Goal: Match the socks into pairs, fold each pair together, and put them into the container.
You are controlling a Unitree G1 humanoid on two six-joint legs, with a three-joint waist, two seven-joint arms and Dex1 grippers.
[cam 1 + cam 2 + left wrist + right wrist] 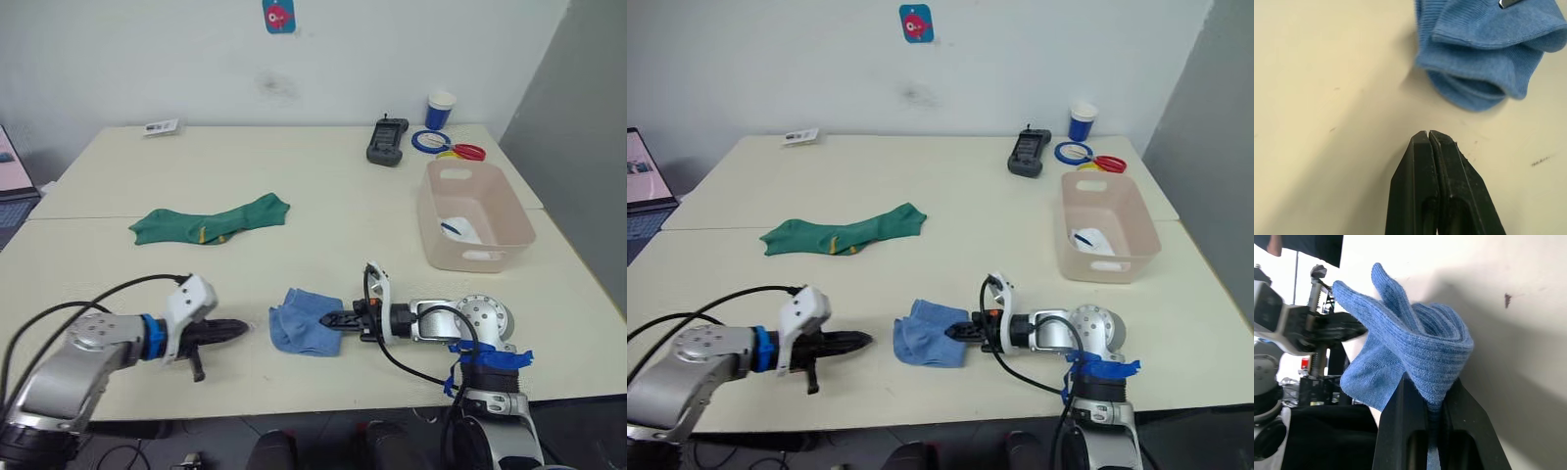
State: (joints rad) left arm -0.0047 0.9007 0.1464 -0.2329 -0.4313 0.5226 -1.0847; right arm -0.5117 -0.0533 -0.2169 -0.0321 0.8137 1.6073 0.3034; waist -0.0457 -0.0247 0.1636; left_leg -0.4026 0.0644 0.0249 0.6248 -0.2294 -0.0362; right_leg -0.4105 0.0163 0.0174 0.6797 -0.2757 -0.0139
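A folded bundle of light blue socks [304,322] lies near the table's front edge. My right gripper [330,318] is shut on its right side, the fabric pinched between the fingers [1396,431]. My left gripper [238,330] hovers just above the table just left of the bundle, shut and empty, a short gap away. Green socks [211,222] with yellow marks lie stretched out farther back on the left. The pink-beige container [509,211] stands at the right with a white sock [460,230] inside.
At the back right are a black device [387,141], a blue-and-white cup [440,110], and blue, red and yellow rings [446,145]. A small card [161,126] lies at the back left. A laptop [642,181] sits past the left edge.
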